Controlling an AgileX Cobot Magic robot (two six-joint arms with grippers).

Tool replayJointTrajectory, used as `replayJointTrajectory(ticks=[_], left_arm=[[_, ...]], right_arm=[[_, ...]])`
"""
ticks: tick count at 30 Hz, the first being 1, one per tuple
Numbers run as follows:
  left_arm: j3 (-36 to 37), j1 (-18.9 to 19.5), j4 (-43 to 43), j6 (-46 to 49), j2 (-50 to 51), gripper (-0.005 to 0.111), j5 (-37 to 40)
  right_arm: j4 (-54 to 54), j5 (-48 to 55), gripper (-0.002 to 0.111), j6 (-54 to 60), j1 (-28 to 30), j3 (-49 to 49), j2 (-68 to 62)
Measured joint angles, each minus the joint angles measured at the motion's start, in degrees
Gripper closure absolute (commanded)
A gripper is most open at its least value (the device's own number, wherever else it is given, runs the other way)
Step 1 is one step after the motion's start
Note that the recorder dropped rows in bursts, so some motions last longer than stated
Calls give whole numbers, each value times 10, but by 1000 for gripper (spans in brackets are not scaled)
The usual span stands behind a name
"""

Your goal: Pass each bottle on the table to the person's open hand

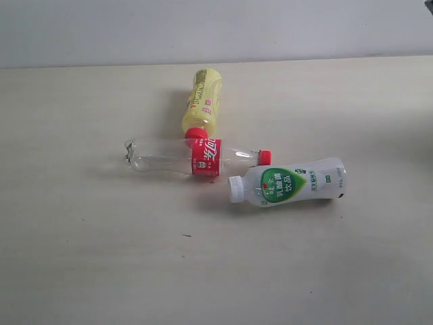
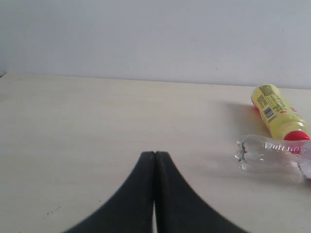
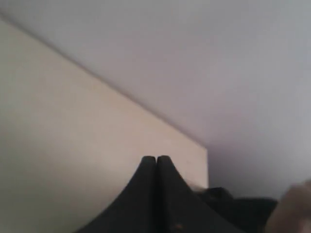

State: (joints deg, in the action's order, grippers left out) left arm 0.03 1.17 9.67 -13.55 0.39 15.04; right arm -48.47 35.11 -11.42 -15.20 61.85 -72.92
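Characters on white bottle (image 1: 291,184) read 乳酸菌饮品.

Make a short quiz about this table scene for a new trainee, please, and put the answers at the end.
1. How many bottles lie on the table in the exterior view?
2. True or false: the left gripper has its fingers pressed together and holds nothing.
3. Which bottle lies nearest the wall? A) the white one B) the yellow one C) the clear one

Key
1. Three: the yellow bottle, the clear bottle and the white bottle.
2. True.
3. B.
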Motion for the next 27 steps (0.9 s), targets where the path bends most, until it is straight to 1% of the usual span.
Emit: replayJointTrajectory(ticks=[1, 2, 5, 6, 7, 9, 11, 12, 14, 17, 19, 21, 22, 24, 27], left_arm=[[0, 0, 0, 0, 0, 107, 0], [0, 0, 0, 0, 0, 107, 0], [0, 0, 0, 0, 0, 107, 0], [0, 0, 0, 0, 0, 107, 0], [0, 0, 0, 0, 0, 107, 0], [0, 0, 0, 0, 0, 107, 0], [0, 0, 0, 0, 0, 107, 0], [0, 0, 0, 0, 0, 107, 0], [0, 0, 0, 0, 0, 107, 0], [0, 0, 0, 0, 0, 107, 0], [0, 0, 0, 0, 0, 107, 0], [0, 0, 0, 0, 0, 107, 0], [0, 0, 0, 0, 0, 107, 0], [0, 0, 0, 0, 0, 107, 0], [0, 0, 0, 0, 0, 107, 0]], right_arm=[[61, 21, 108, 75, 0, 17, -8], [150, 57, 108, 150, 0, 42, -18], [328, 150, 108, 338, 0, 90, -41], [367, 177, 108, 374, 0, 103, -47], [439, 231, 108, 435, 0, 121, -59], [485, 266, 108, 474, -1, 128, -76], [493, 284, 105, 490, -2, 129, -86], [493, 287, 100, 493, -6, 129, -89], [482, 298, 94, 497, -38, 129, -101], [481, 301, 89, 497, -94, 130, -122], [481, 301, 81, 498, -122, 130, -133], [478, 301, 70, 498, -139, 130, -141], [478, 301, 67, 498, -146, 130, -145], [478, 301, 64, 498, -150, 130, -150], [481, 301, 62, 498, -153, 130, -156]])
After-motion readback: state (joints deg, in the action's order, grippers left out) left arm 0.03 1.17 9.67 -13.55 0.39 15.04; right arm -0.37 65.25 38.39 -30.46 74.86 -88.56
